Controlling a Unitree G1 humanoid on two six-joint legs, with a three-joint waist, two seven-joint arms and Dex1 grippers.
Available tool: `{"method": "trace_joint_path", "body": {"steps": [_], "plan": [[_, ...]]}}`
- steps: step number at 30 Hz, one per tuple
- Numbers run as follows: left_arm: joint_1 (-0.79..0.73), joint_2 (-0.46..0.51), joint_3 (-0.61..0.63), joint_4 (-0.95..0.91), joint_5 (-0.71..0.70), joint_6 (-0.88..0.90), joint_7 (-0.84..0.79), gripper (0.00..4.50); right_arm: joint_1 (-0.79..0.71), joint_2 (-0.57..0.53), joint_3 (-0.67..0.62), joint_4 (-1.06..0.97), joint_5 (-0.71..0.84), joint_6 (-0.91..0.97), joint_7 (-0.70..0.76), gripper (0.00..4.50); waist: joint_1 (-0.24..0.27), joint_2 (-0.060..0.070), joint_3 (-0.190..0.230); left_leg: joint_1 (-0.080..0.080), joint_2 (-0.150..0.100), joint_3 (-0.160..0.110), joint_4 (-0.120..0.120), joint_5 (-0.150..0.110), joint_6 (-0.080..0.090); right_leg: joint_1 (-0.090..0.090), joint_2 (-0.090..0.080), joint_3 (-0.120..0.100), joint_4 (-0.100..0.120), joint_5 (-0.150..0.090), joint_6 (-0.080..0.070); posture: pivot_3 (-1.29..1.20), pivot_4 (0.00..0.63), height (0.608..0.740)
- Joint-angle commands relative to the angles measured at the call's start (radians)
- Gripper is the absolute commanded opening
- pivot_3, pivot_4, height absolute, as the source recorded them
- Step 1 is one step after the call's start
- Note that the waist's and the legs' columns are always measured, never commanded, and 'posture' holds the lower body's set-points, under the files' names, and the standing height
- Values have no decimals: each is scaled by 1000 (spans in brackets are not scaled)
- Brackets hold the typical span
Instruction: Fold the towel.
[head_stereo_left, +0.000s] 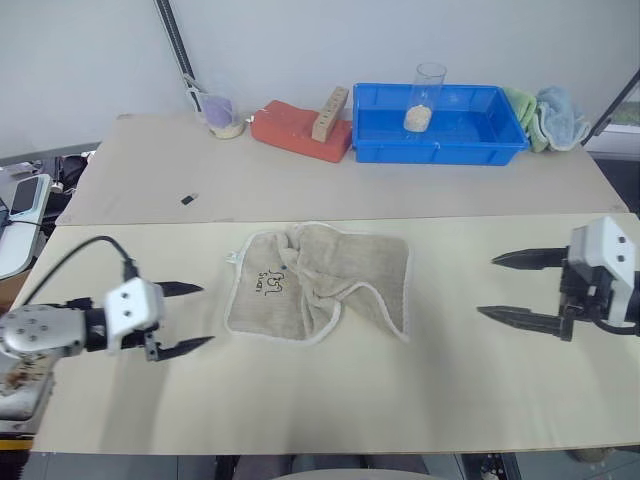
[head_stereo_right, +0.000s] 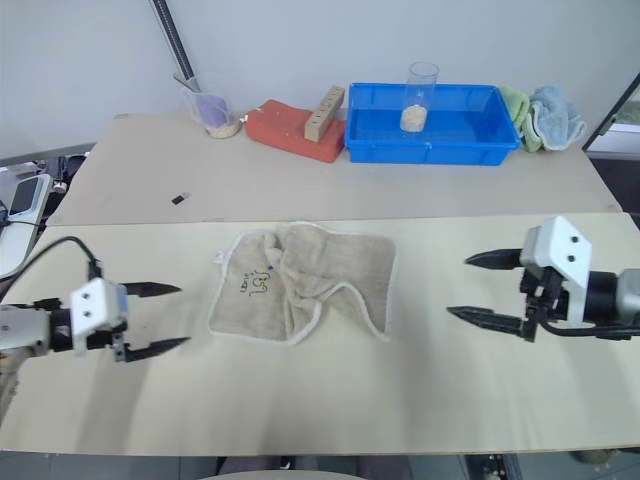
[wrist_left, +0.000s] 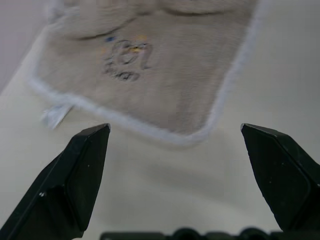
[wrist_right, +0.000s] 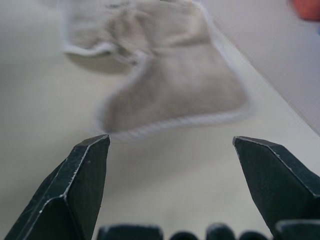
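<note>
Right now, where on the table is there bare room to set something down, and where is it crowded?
Bare: the strips between the towel and the open left tool, between it and the open right tool, and the near edge below it. Crowded: the far edge, with the blue bin, red block and bunched cloths.

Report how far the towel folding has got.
Nothing is folded: the towel lies rumpled on the table, one corner flopped over. In hand: the left pincer and right pincer, both open and empty, flank it without touching. Grasping, flattening and folding all remain.
</note>
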Motion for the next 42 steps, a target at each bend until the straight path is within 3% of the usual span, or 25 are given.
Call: {"method": "trace_joint_path", "body": {"steps": [1,6,7,9,15,17,22,30,31,36,42], "plan": [[-84,-36,-101,46,96,-55,39,4500,-39,-15,17,-125,97,104,-44,4357,3,-1,0,-1,0,0,1,0,0,0,1,-1,0,0,0,0,150,740],[-162,-75,-186,125,146,-93,50,4500,-38,-4,7,-191,161,181,-87,4357,15,-1,0,-3,-2,-2,3,0,0,-1,0,-2,0,0,0,0,150,740],[-172,-79,-200,134,154,-94,48,4235,-30,-5,1,-198,168,191,-91,4448,17,-1,0,-3,-2,-2,3,0,0,-1,0,-2,0,0,0,0,150,740],[-182,-78,-221,148,166,-110,38,3603,-17,-5,-7,-207,174,201,-96,4500,19,-1,0,-3,-2,-2,3,0,0,-1,0,-2,0,0,0,0,150,740],[-196,-78,-251,171,174,-117,42,691,4,-2,40,-211,117,176,-127,4500,21,0,0,-2,-2,-2,4,0,0,0,0,-2,1,0,0,0,150,740],[-194,-75,-251,169,168,-110,43,21,10,-3,105,-202,36,140,-153,4500,21,0,0,-2,-2,-2,4,0,0,0,1,-2,1,0,0,0,150,740],[-161,-71,-232,130,132,-70,48,21,2,75,321,-165,-144,76,-259,4500,20,0,0,-2,-2,-2,4,0,0,-1,1,-3,1,0,0,0,150,740],[-103,-63,-209,75,103,-30,57,21,-21,207,506,-105,-325,-16,-344,4500,17,0,0,-2,-2,-3,4,0,0,-1,1,-3,2,0,0,0,150,740],[-102,-62,-207,75,102,-29,58,0,-26,220,523,-95,-344,-26,-352,3951,18,0,0,-2,-3,-3,4,0,0,-1,1,-3,2,0,0,0,150,740],[-109,-62,-191,86,88,-14,64,0,-36,251,536,-70,-390,-48,-365,2265,17,0,0,-2,-3,-4,4,0,0,-1,1,-3,2,0,0,0,150,740],[-110,-44,-150,92,44,36,49,0,7,215,440,-108,-334,-40,-308,177,17,0,0,-2,-3,-5,4,0,0,-1,1,-3,2,0,0,0,150,740]]}}
